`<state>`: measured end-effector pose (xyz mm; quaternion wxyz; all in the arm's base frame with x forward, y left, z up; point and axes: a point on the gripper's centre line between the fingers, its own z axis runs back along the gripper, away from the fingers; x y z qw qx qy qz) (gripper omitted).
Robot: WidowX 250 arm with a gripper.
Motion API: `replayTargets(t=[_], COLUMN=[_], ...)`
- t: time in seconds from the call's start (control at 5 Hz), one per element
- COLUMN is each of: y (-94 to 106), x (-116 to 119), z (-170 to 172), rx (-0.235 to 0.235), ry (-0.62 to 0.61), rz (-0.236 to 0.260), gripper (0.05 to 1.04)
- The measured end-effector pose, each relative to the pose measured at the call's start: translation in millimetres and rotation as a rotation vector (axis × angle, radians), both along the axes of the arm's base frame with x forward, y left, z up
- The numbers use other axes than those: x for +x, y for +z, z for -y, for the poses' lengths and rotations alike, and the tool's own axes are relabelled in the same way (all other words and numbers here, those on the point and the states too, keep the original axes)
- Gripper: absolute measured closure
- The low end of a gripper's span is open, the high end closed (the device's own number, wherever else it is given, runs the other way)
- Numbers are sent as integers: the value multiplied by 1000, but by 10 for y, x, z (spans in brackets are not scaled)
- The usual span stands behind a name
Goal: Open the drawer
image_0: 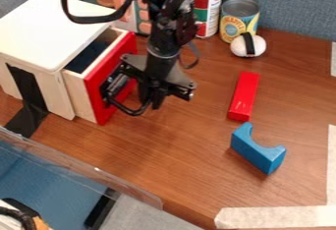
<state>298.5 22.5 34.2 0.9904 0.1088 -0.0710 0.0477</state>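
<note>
Find red-fronted drawer (98,101) at left of frame, partly out of white box (52,27). Note tool (151,102) at black handle (132,112), presumably placed there for outward pulling. Jaws mostly closed; cannot tell whether clamped on handle.

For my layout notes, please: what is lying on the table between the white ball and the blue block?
In the camera view, the red block lies between them.
</note>
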Motion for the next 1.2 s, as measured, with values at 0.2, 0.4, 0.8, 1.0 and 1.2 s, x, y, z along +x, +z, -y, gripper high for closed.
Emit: replayTargets(t=[0.2, 0.4, 0.8, 1.0, 1.2], y=[44, 43, 17, 5, 17], x=[-57, -73, -85, -65, -53], z=[220, 378, 550, 574, 606], rx=[-39, -56, -68, -78, -83], ry=[-22, -31, -18, -8, 0], rz=[0, 0, -2, -3, 4], gripper=[950, 954, 954, 955, 955])
